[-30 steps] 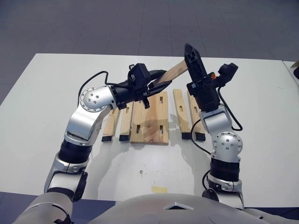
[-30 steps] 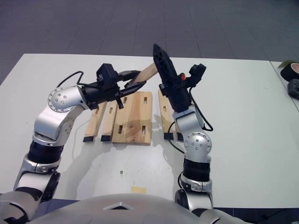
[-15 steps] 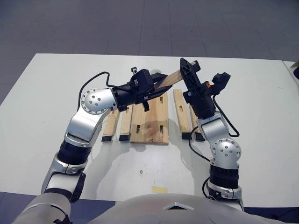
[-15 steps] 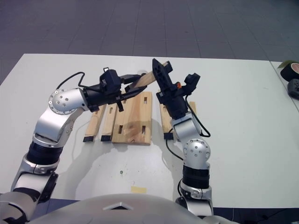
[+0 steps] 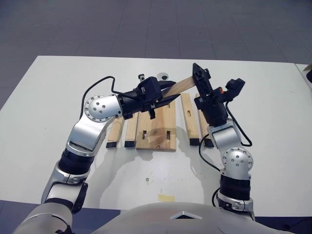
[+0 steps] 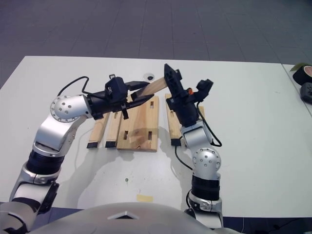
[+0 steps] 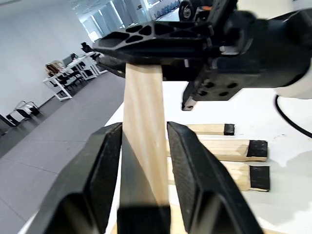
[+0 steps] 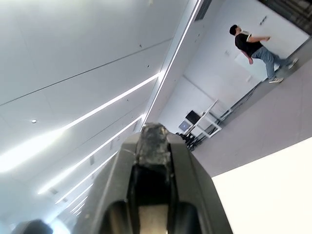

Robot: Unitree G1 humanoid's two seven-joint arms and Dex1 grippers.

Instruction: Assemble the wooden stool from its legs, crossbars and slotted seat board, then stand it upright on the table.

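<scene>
Because no joint is made yet, the parts nearest the robot lie flat on the worktop. A scrap of yellow tape is closest in. Next comes the slotted seat board, which lies below and between the left fingers and the right fingers, its slots showing so that pieces can be set into them. Two legs with dark feet lie side by side on the left fingers' side of the board, and two more on the right fingers' side. They look sorted so that each arm has a pair within reach.

Above the board's far end the wooden bar hangs tilted in the air; I cannot tell whether it is a leg or a crossbar. The left fingers are opening around its lower part, one on each side, and the right fingers pinch its upper end. I judge this is meant to steady or turn the bar, or to pass it across, before it goes to a slot. Just beyond the fingers a small white round thing sits on the worktop.
</scene>
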